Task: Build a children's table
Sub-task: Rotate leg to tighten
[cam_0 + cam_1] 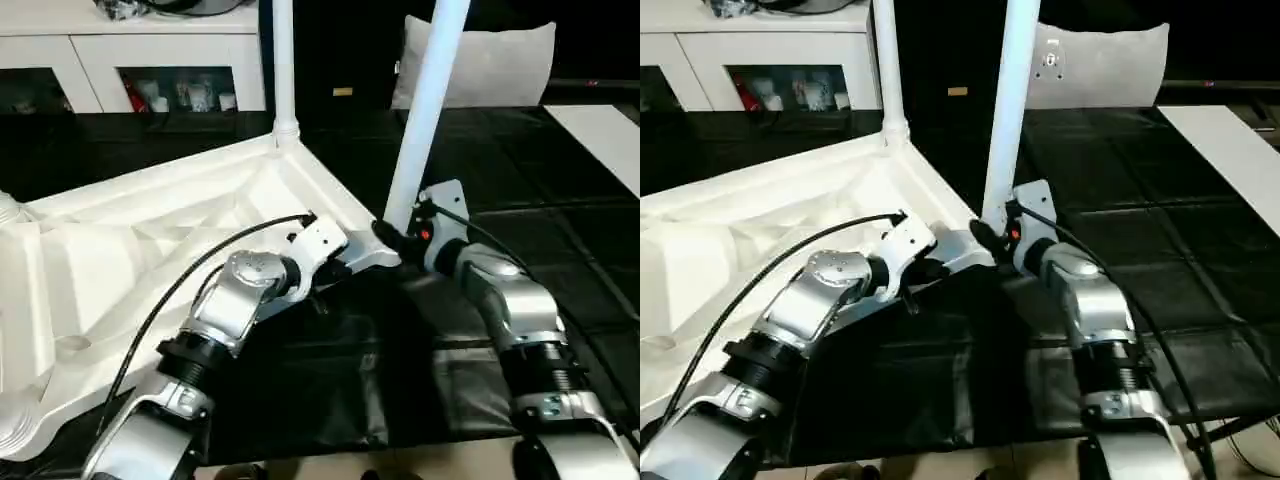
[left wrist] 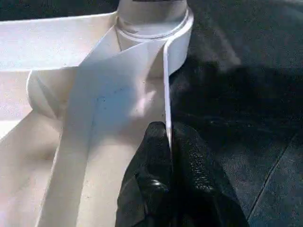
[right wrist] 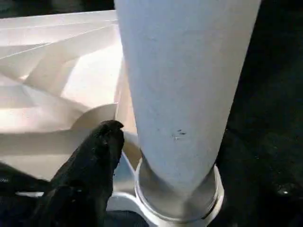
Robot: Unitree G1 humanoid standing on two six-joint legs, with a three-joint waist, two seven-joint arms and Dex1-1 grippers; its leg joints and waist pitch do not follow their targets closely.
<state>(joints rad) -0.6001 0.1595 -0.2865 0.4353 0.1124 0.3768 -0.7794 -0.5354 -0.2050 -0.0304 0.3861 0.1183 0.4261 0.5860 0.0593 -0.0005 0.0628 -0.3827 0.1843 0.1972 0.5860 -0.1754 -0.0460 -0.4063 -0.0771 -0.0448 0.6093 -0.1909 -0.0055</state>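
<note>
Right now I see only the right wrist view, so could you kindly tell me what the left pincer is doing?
Observer: The left pincer is shut on the thin rim of the table top, close to the corner with your leg.
Operator: Thank you. Is another leg fitted?
Observer: Yes, a far leg stands upright in the corner socket behind yours.
Operator: And does my leg stand as straight?
Observer: Not quite. In the head views the near leg leans towards the robot's right at its top, while the far one looks vertical.
</note>
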